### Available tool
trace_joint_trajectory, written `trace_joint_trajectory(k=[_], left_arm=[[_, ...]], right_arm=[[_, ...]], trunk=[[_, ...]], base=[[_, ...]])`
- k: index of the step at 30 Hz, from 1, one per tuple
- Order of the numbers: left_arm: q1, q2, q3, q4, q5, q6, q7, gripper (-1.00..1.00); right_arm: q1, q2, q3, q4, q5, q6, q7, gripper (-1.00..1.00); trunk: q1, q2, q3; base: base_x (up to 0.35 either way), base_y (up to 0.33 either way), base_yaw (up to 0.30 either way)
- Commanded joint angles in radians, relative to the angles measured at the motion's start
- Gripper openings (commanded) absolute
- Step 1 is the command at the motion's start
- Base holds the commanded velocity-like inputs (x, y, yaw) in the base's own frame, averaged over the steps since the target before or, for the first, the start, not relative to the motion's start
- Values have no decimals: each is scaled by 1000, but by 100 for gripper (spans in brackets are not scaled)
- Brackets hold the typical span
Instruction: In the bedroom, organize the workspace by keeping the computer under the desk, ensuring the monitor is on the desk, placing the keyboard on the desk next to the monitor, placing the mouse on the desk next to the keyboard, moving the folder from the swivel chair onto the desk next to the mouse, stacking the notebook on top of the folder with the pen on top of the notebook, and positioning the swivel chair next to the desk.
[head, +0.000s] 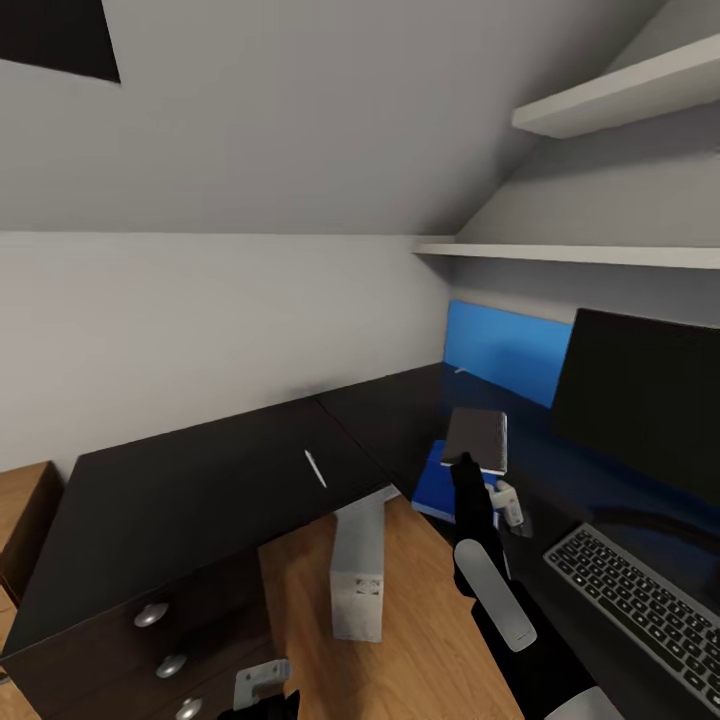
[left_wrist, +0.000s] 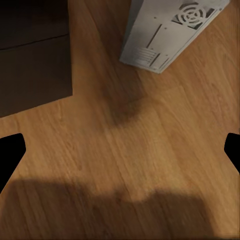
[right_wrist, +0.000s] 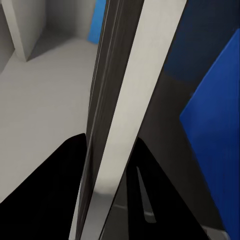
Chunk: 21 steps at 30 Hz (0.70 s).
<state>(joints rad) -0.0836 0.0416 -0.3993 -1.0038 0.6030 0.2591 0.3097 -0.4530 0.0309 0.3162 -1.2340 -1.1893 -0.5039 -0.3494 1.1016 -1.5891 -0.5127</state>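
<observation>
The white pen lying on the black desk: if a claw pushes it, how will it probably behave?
The pen is thin and stick-like, so it would probably roll or spin. It looks light and should slide easily on the glossy desk. Lying flat, it may be hard to pinch.

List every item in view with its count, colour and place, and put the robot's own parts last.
L-shaped glossy black desk: one, black top, along the wall.
Thin white pen: one, white, lying on the desk.
Flat blue folder: one, bright blue, on the desk by the corner.
Dark grey notebook: one, grey with white edges, held above the folder.
Black-screened monitor: one, on the desk.
Silver-framed keyboard: one, dark keys, in front of the monitor.
Light grey computer tower: one, on the wooden floor under the desk.
White wall shelves: two, above the monitor.
Right gripper: shut on the notebook.
Left gripper: open, over the floor.
</observation>
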Motion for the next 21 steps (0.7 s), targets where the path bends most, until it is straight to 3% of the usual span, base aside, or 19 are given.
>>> trace_joint_trajectory(k=[1,14,16,21], left_arm=[[-1,1,-4,-2,9,2,9,100],[-1,1,-4,-2,9,2,9,100],[-1,1,-4,-2,8,2,9,100],[-1,1,-4,-2,8,2,9,100]], right_arm=[[-1,0,2,1,-4,-5,-3,-100],[-1,2,7,24,-25,13,-5,-100],[-1,2,6,26,-83,60,-4,-100],[-1,-1,5,25,-148,90,-1,-100]], trunk=[[0,-1,-1],[0,-1,-2],[0,-1,-2],[0,-1,-2]], base=[[0,0,-72],[0,0,-9],[0,0,0],[0,0,0]])
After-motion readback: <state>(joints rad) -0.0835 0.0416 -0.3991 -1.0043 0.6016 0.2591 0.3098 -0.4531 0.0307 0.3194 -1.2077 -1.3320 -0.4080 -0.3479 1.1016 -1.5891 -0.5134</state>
